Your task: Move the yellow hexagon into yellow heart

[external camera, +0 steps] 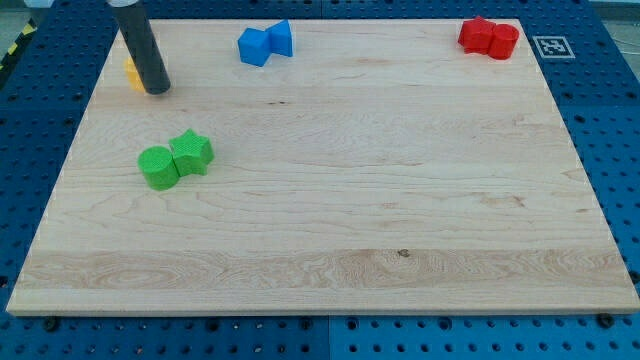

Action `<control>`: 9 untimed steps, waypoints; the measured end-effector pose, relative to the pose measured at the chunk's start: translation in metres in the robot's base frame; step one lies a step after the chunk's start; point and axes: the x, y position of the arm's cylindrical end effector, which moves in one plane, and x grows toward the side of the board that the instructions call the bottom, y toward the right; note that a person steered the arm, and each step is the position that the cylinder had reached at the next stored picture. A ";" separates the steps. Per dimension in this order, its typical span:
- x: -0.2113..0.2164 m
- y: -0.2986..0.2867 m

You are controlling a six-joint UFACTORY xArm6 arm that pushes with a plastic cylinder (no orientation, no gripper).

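One yellow block (131, 73) | only an edge shows, shape unclear | my tip (157, 91) touching its right; no fingers.

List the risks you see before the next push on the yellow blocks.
1. The yellow block sits close to the wooden board's left edge at the view's top; a leftward push could send it off.
2. My tip and its dark rod hide most of the yellow, so hexagon and heart cannot be told apart; I may shove the wrong one.
3. Sweeping toward the view's bottom risks striking the two green blocks.
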 end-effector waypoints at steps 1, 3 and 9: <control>0.000 -0.006; 0.000 -0.012; -0.025 -0.039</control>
